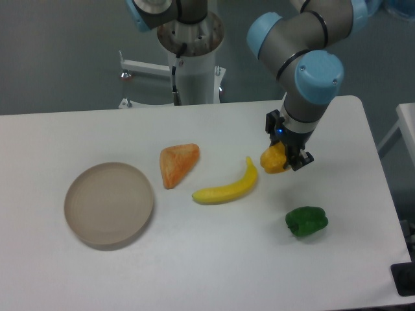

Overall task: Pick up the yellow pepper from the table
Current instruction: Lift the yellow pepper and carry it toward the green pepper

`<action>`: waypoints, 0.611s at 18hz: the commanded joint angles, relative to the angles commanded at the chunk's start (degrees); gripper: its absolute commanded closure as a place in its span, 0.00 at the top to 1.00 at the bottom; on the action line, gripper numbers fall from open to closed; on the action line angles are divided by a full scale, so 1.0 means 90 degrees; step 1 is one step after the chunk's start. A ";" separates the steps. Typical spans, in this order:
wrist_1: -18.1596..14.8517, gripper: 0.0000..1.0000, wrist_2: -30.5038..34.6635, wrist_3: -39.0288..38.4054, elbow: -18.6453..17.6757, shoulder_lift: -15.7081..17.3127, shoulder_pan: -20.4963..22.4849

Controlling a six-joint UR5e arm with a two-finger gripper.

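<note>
Right of centre in the frame, the gripper [287,157] has its dark fingers on either side of the yellow pepper [273,160], which sits just past the upper tip of the banana [227,186]. The jaws look closed on the pepper — the grasp seems made. The pepper has left the table [214,265]; it is already lifted clear. The green pepper [307,221] lies below it, apart. The orange wedge [177,162] and the round beige plate [109,203] are further left — none is in the way.
</note>
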 joint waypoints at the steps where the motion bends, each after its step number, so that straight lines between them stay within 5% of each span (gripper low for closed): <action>1: 0.0021 0.29 -0.0009 0.0000 0.0000 -0.0020 0.0000; 11: 0.0021 0.28 -0.0010 -0.0078 -0.0039 -0.0020 0.0000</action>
